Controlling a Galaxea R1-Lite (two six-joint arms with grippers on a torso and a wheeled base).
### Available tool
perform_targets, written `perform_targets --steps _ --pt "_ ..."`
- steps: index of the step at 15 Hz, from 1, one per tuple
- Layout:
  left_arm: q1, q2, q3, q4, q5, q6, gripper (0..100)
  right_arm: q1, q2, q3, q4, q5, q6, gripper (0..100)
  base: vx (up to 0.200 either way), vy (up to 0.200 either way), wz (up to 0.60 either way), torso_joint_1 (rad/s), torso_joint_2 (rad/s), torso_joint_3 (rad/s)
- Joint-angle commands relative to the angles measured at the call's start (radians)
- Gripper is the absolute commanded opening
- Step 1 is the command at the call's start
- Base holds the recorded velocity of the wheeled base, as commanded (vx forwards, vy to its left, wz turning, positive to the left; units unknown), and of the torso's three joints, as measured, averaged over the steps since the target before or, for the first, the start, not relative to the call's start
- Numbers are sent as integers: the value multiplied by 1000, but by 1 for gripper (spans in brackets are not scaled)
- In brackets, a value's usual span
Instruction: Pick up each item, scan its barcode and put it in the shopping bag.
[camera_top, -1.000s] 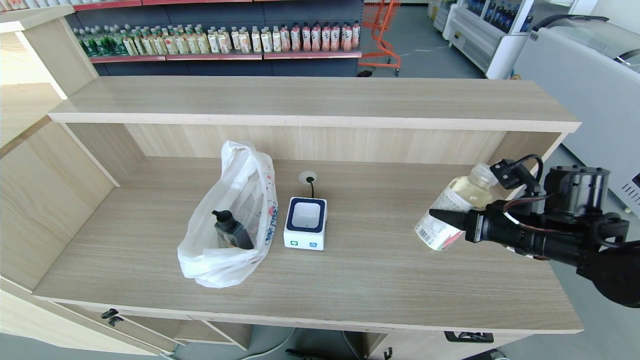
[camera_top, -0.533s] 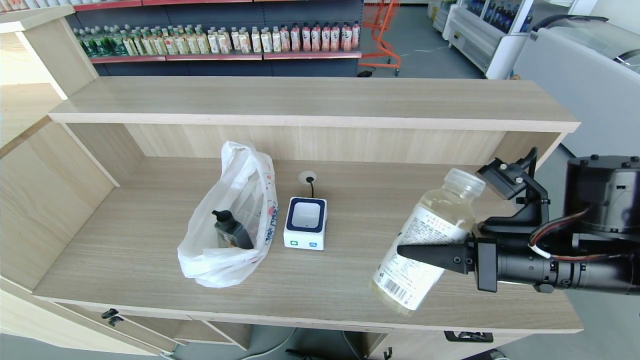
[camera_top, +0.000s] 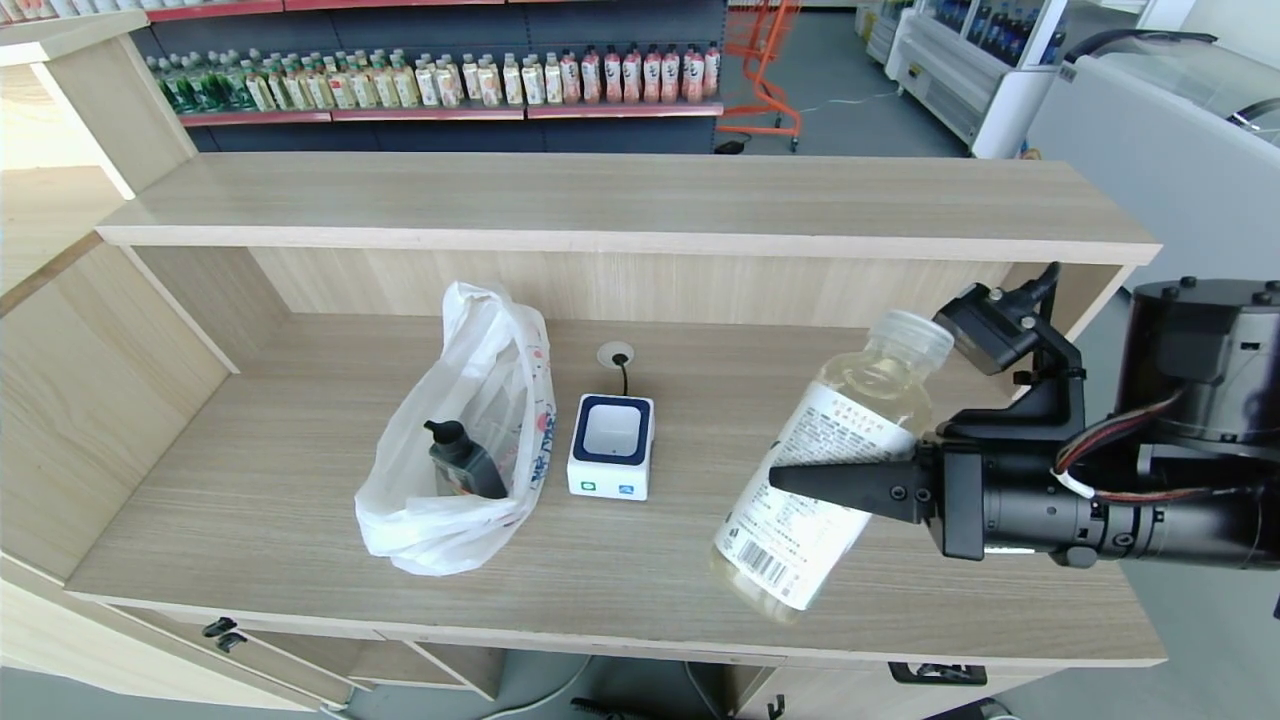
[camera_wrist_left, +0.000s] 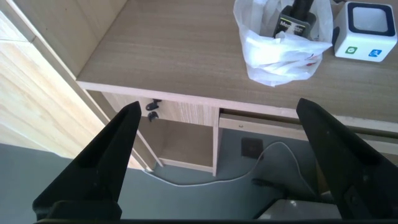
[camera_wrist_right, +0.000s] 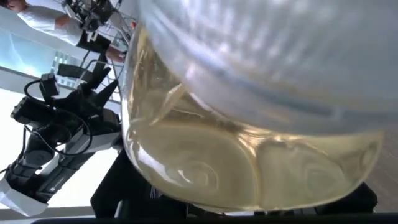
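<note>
My right gripper (camera_top: 800, 478) is shut on a clear bottle (camera_top: 825, 465) of pale yellow liquid with a white label, held tilted above the counter's right front, cap up and to the back, barcode at its lower end. The bottle's cap (camera_wrist_right: 249, 143) looms close in the right wrist view. The white barcode scanner (camera_top: 611, 446) with its dark-framed window sits mid-counter, left of the bottle. Beside it stands the open white shopping bag (camera_top: 470, 430) (camera_wrist_left: 283, 43), holding a dark pump bottle (camera_top: 462, 462) (camera_wrist_left: 295, 22). My left gripper (camera_wrist_left: 224, 162) is open, held off the counter's front edge, above counter level.
The wooden counter (camera_top: 300, 480) has a raised back shelf (camera_top: 620, 200) and side walls. A cable port (camera_top: 615, 353) sits behind the scanner. Drawers and a loose cable (camera_wrist_left: 205, 180) lie under the counter front. Store shelves of drinks stand far behind.
My right gripper has lifted the bottle off the counter's right side and carried it forward and left, toward the scanner. The bag and scanner have not moved.
</note>
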Motion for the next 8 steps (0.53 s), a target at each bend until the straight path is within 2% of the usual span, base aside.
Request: perform_targets --steps 1,8 --pt "0 0 0 0 0 1 100 15 -5 1 -1 16 1 0 0 0 0 0 0 0" --pt "0 0 0 0 0 1 100 37 -6 18 4 39 -4 0 0 0 0 0 0 0"
